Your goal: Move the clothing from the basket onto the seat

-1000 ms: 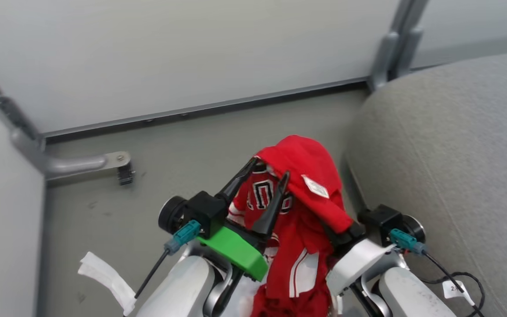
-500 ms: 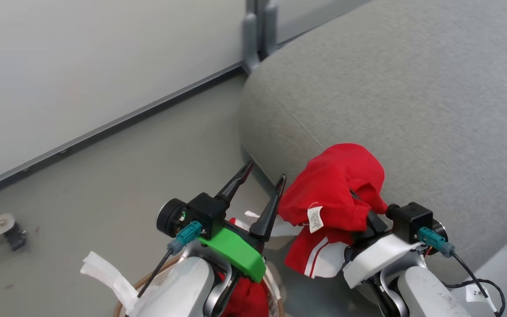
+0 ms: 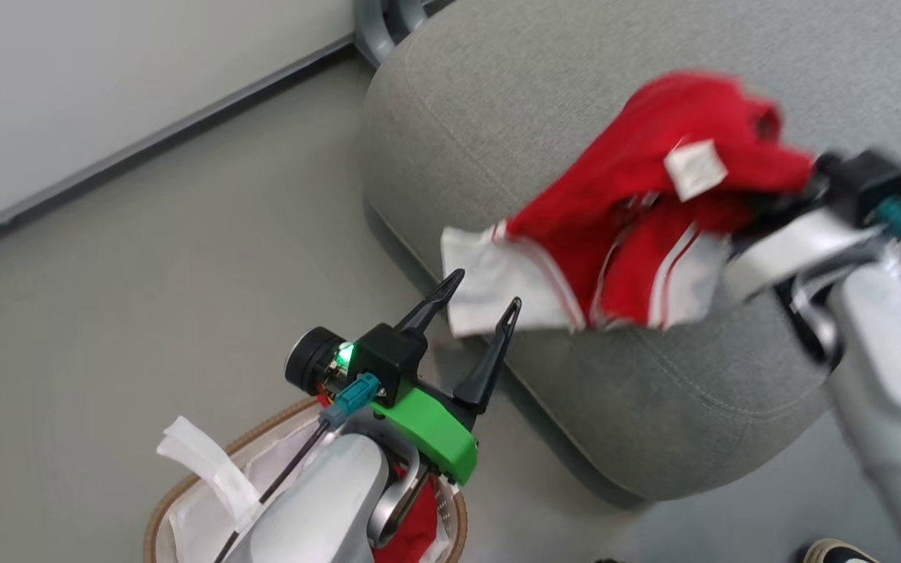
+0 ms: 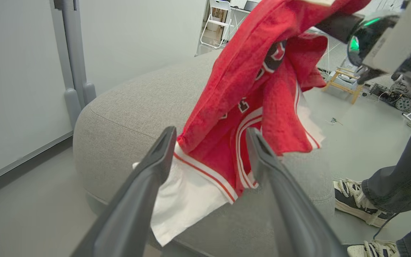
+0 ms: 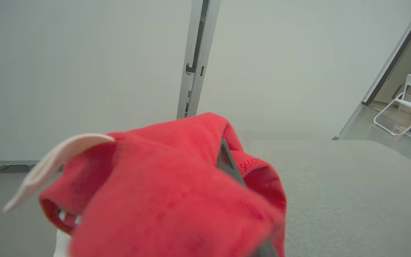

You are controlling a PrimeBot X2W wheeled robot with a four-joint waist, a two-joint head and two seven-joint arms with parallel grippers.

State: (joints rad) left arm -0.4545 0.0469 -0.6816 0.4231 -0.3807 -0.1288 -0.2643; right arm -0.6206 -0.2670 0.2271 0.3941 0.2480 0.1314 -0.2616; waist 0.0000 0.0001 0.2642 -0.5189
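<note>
A red garment (image 3: pixel 638 203) with white stripes and a white label hangs over the grey seat (image 3: pixel 497 117). My right gripper (image 3: pixel 779 211) is shut on it, with the fingers buried in the cloth. One dark finger (image 5: pixel 227 162) pokes through the red fabric. The garment's white hem (image 4: pixel 187 192) hangs at the seat's front edge, just beyond my left gripper (image 3: pixel 484 289), which stands open and holds nothing. Below my left arm is the basket (image 3: pixel 184 485) with its brown rim. More red clothing (image 3: pixel 415 532) lies in it.
Grey floor runs left of the seat up to pale wall panels with a grey post (image 4: pixel 73 53). A person's shoes and dark trouser legs (image 4: pixel 355 203) stand right of the seat. A white folding chair (image 5: pixel 405 107) is far off.
The head camera has swung toward the seat. My right gripper has carried the red garment up and to the right, from beside the left gripper to above the seat. The left gripper stays open.
</note>
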